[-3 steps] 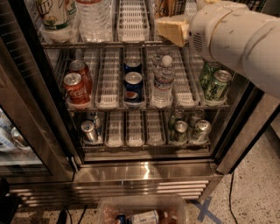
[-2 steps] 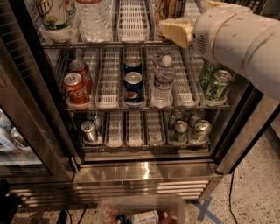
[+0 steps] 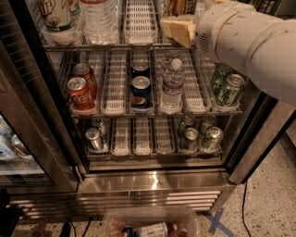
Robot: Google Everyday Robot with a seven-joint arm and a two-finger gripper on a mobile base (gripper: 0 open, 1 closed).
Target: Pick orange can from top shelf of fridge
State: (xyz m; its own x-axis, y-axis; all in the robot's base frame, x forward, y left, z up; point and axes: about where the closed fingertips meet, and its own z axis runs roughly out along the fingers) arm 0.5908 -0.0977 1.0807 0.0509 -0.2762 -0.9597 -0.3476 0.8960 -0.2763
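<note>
The fridge (image 3: 152, 183) stands open, showing several wire shelves. On the top shelf (image 3: 106, 46), right of centre, the orange can (image 3: 173, 6) shows only as an orange-brown strip at the frame's top edge. My gripper (image 3: 177, 29), cream-coloured, comes in from the right on the white arm (image 3: 249, 41). It sits at the front of the top shelf, directly in front of the orange can's lower part, and hides most of it. I cannot tell whether it touches the can.
The top shelf also holds a white-and-green tall can (image 3: 58, 16), a water bottle (image 3: 99, 18) and a white lane tray (image 3: 138, 18). The shelves below hold red cola cans (image 3: 79, 90), Pepsi cans (image 3: 140, 88), a water bottle (image 3: 172, 85), green cans (image 3: 227, 88) and silver cans. A plastic bin (image 3: 150, 222) stands on the floor.
The arm and gripper stay at the front of the top shelf by the orange can, with only a slight shift. Nothing on the shelves has moved.
</note>
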